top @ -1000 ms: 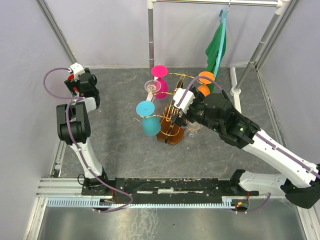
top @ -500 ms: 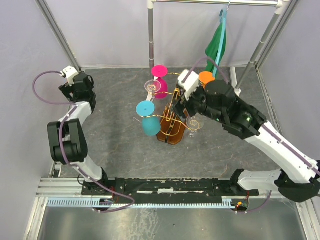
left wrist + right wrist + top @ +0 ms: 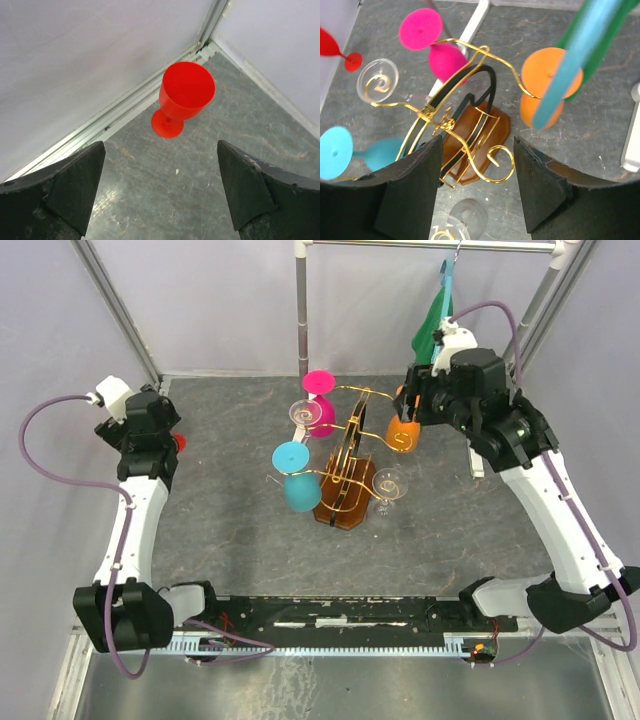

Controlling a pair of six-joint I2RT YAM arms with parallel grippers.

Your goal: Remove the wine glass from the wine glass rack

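Note:
The wine glass rack (image 3: 342, 472) stands mid-table, with a brown wooden base (image 3: 475, 142) and gold wire arms. Hanging upside down on it are a pink wine glass (image 3: 320, 405), a cyan one (image 3: 297, 480), an orange one (image 3: 405, 422) and clear ones (image 3: 302, 415). My right gripper (image 3: 412, 405) hovers beside the orange glass (image 3: 542, 107), open and holding nothing; an empty gold curl (image 3: 497, 160) shows below between its fingers. My left gripper (image 3: 152, 445) is open at the far left. A red wine glass (image 3: 185, 97) stands upright on the table ahead of it, untouched.
A grey clothes rail (image 3: 302, 310) stands at the back. On it, a green cloth on a teal hanger (image 3: 435, 325) hangs just behind the right gripper and crosses the right wrist view in front of the orange glass. Walls close in the left corner (image 3: 100, 65).
My right arm has pulled away from the rack's middle, up and back to the right beside the orange glass. My left arm has risen and drawn back from the far-left corner.

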